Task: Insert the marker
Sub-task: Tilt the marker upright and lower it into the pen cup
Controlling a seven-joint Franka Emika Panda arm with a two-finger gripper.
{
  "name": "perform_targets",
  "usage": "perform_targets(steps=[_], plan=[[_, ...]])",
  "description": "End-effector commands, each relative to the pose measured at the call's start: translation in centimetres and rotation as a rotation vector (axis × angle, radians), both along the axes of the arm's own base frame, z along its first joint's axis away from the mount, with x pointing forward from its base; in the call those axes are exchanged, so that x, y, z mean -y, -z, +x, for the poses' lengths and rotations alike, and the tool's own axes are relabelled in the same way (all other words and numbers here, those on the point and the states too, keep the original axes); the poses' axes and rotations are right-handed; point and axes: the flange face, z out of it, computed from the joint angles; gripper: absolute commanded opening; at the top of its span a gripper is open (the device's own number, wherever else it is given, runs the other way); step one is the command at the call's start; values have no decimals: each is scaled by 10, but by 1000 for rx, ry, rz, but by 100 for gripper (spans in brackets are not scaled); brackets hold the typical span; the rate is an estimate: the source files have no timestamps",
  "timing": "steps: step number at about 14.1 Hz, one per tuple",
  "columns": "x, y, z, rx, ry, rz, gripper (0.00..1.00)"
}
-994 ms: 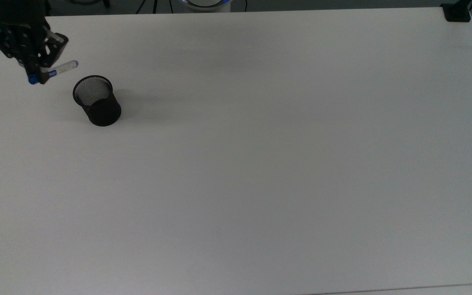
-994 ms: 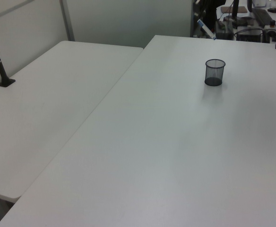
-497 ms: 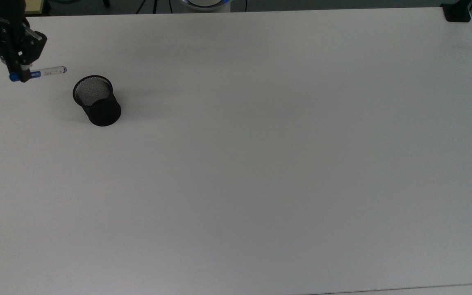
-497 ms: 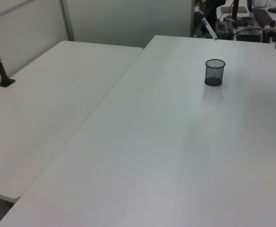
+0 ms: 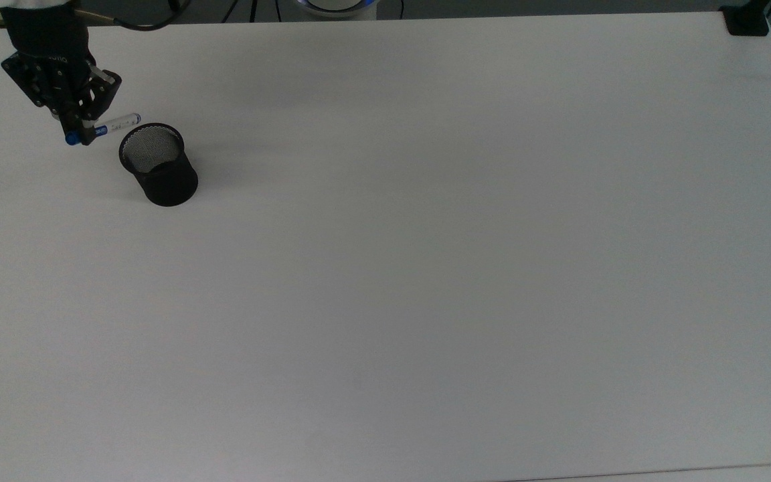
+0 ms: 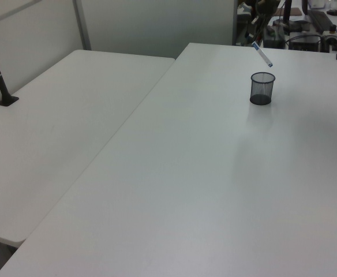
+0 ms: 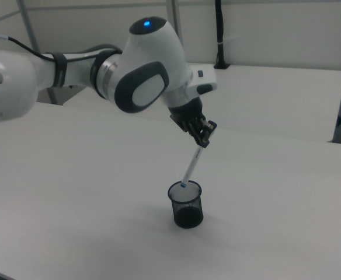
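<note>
Since half a second ago, end effector (image 5: pixel 81 132) and marker (image 5: pixel 110 126) are shifted toward the mesh cup (image 5: pixel 158 165), rightward in the top view. Cup is seen upright on the white surface (image 5: pixel 425 268). Marker is clamped at its capped end, tilted, lower tip just above the cup rim in the right view, not inserted.
</note>
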Motion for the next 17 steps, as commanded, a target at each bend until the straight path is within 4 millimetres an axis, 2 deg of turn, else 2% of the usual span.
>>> perform_targets(steps=[1,6,9,15,16,17], plan=[[-11,19,-12,54,-23,-18,2],[-17,43,-19,47,-25,-15,2],[-31,60,-19,89,-31,-31,2],[-34,59,-26,96,-33,-34,3],[-34,59,-26,96,-32,-33,5],[-33,59,-26,95,-32,-33,12]])
